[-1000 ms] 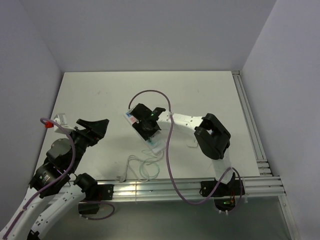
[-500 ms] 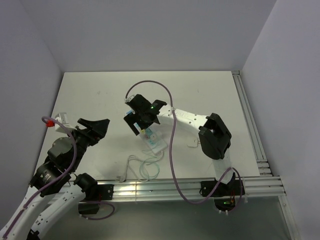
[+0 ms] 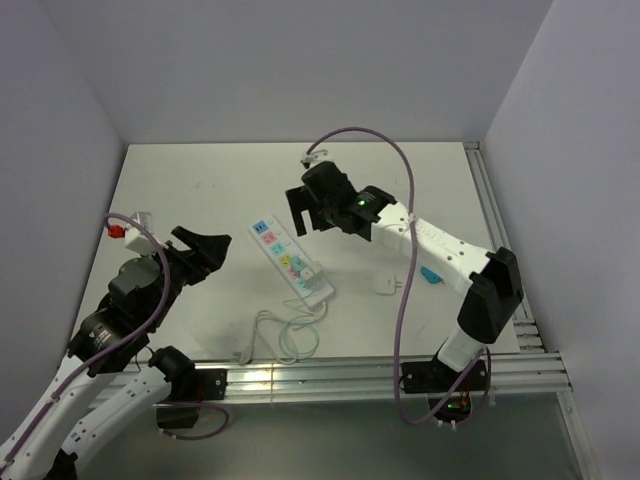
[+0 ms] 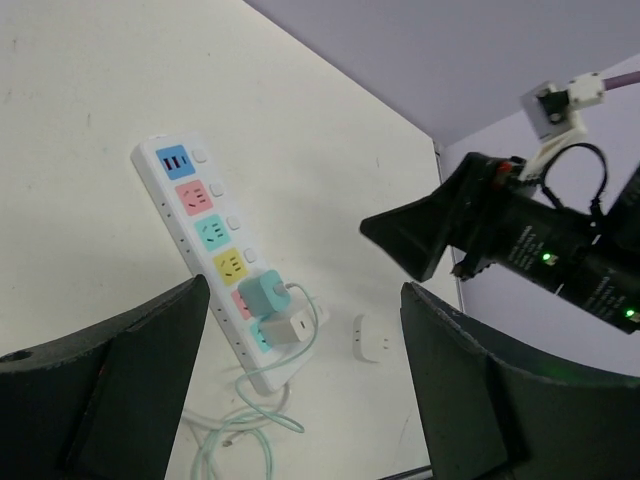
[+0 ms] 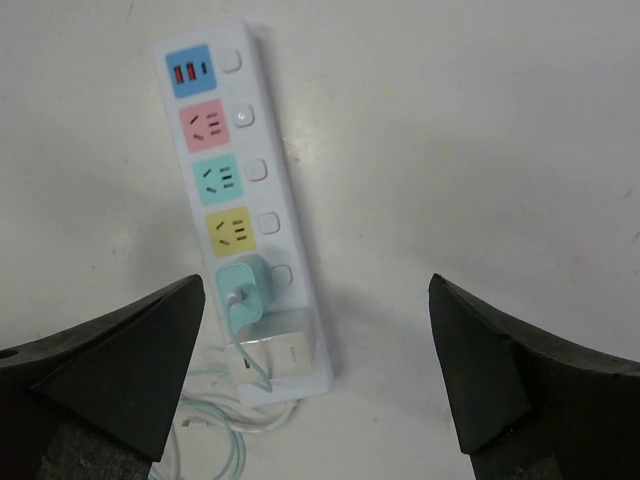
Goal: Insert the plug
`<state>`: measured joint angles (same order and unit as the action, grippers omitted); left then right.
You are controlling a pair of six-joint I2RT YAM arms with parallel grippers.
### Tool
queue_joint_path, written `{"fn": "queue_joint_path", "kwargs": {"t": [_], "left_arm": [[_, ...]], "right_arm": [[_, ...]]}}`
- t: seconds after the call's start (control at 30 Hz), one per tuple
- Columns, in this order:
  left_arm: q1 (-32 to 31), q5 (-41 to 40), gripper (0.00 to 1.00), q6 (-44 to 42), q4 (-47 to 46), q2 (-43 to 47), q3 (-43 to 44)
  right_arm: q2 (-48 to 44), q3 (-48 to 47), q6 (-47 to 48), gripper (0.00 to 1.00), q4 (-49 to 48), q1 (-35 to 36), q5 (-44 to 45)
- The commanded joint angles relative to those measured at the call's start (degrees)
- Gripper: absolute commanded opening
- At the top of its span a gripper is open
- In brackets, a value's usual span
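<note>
Right wrist view: the right pincer (image 5: 315, 290) hangs spread wide and empty above the power strip (image 5: 262, 200) on the surface (image 5: 450, 120). A teal plug (image 5: 243, 288) sits in the strip, below and between its fingers (image 5: 120, 350), touching a white adapter (image 5: 285, 355). The left pincer (image 4: 303, 295) also stands apart, empty.

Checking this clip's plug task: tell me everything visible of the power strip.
The power strip is a long white plastic bar lying flat on the table, diagonal in the top view. Along it run a blue USB panel, then pink, teal and yellow sockets, each beside a white button. A mint plug fills the next socket, a white adapter the last. Pale cords coil by its near end.
</note>
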<state>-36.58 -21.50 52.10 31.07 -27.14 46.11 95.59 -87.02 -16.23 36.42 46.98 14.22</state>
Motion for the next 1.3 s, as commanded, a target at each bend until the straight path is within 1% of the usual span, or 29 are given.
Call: {"fn": "queue_joint_path", "kwargs": {"t": [0.0, 0.13, 0.23, 0.33, 0.47, 0.6, 0.77, 0.83, 0.93, 1.03, 1.07, 1.13, 1.27], "left_arm": [[0.1, 2.5, 0.84, -2.1, -0.3, -1.3, 2.6], [0.2, 4.5, 0.85, -2.9, -1.7, -1.5, 2.7], [0.2, 5.6, 0.86, -3.8, -0.3, -3.5, 4.7], [0.1, 6.9, 0.86, -4.6, 0.4, -4.7, 5.9], [0.2, 7.9, 0.88, -4.7, -2.2, -3.1, 3.6], [0.2, 8.6, 0.88, -5.1, -2.7, -4.9, 3.7], [0.2, 8.9, 0.87, -5.3, -3.2, -6.3, 3.6], [0.1, 9.5, 0.87, -5.4, -4.1, -6.6, 3.5], [0.1, 11.6, 0.88, -5.9, -5.0, -7.6, 3.7], [0.1, 14.1, 0.87, -6.6, -5.1, -9.3, 4.2], [0.2, 14.5, 0.87, -6.7, -5.1, -9.8, 4.3], [0.2, 15.7, 0.87, -6.8, -5.1, -10.0, 3.8], [0.2, 18.0, 0.87, -6.8, -7.4, -9.3, 1.9]], "right_arm": [[-5.1, 2.8, -4.5, 1.0, -2.1, -2.8, 1.8], [-11.7, 9.6, -6.0, 1.0, -4.2, -4.2, 0.5], [-15.6, 14.8, -7.1, 1.0, -5.6, -4.8, 1.5], [-17.7, 18.0, -8.6, 1.0, -4.4, -5.2, 3.4], [-20.9, 23.1, -10.7, 1.0, -3.8, -5.3, 5.2], [-25.7, 30.6, -11.8, 1.0, -5.7, -5.4, 5.7], [-28.1, 35.8, -14.3, 1.0, -4.6, -6.1, 8.3], [-28.4, 37.1, -15.8, 1.0, -4.3, -7.2, 8.9], [-27.9, 38.9, -16.7, 1.0, -3.5, -9.5, 6.7], [-24.9, 39.3, -16.6, 1.0, -2.8, -10.2, 4.7], [-21.9, 38.3, -16.7, 1.0, -1.4, -10.2, 4.3], [-19.7, 37.7, -18.0, 1.0, -0.5, -10.2, 4.2], [-15.2, 37.7, -18.4, 1.0, -2.5, -10.3, 4.8]]}}
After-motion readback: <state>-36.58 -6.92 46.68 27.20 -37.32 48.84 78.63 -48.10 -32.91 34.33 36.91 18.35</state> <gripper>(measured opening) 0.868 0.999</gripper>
